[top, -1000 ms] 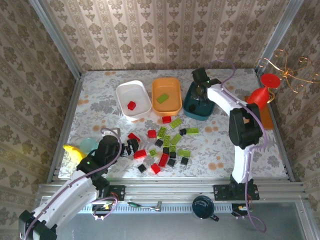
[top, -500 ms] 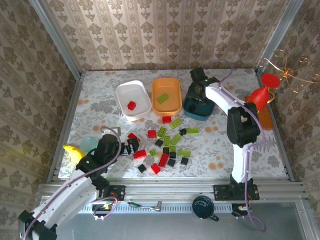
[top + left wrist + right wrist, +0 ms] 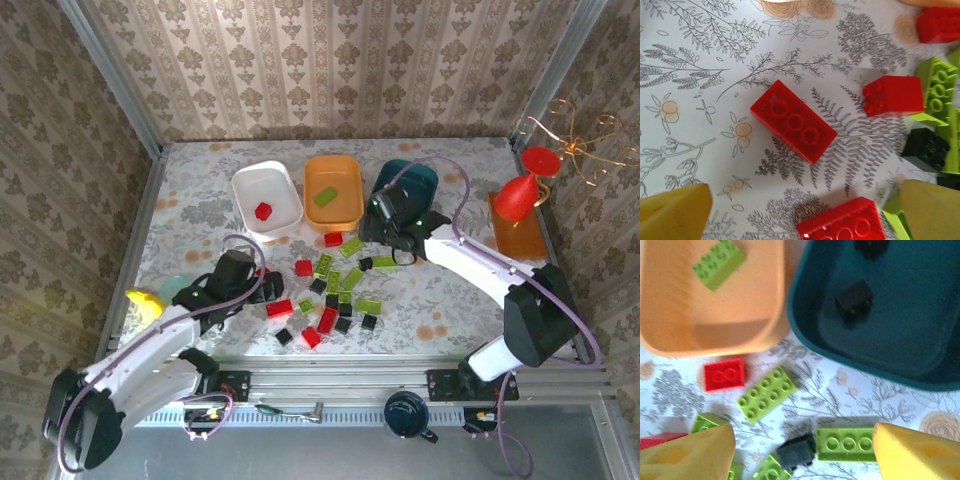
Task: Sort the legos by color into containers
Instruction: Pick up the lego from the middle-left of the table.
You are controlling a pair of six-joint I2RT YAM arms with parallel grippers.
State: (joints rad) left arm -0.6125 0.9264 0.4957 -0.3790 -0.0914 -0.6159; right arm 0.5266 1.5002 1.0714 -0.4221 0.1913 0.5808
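Red, lime-green and black legos (image 3: pixel 330 290) lie scattered mid-table. Behind them stand the containers: a white tub (image 3: pixel 280 180) holding a red brick, an orange tub (image 3: pixel 345 210) holding a lime brick (image 3: pixel 718 263), and a dark teal tub (image 3: pixel 415 175) holding black bricks (image 3: pixel 853 299). My right gripper (image 3: pixel 378 232) hovers open and empty between the tubs and the pile, over a black brick (image 3: pixel 796 451) and a lime brick (image 3: pixel 846 444). At the pile's left edge my left gripper (image 3: pixel 266 290) is wide open, above an oblong red brick (image 3: pixel 793 128) and another red one (image 3: pixel 842 222).
A flat orange tray (image 3: pixel 528 240) with a red goblet (image 3: pixel 520 195) sits at the right edge, a gold wire ornament (image 3: pixel 580 145) behind it. A yellow object (image 3: pixel 145 305) and a pale teal disc (image 3: pixel 178 290) lie at the left. Patterned walls close three sides.
My right gripper has opened and drawn back from over the teal tub toward the pile. My left gripper has barely moved, staying over the red bricks.
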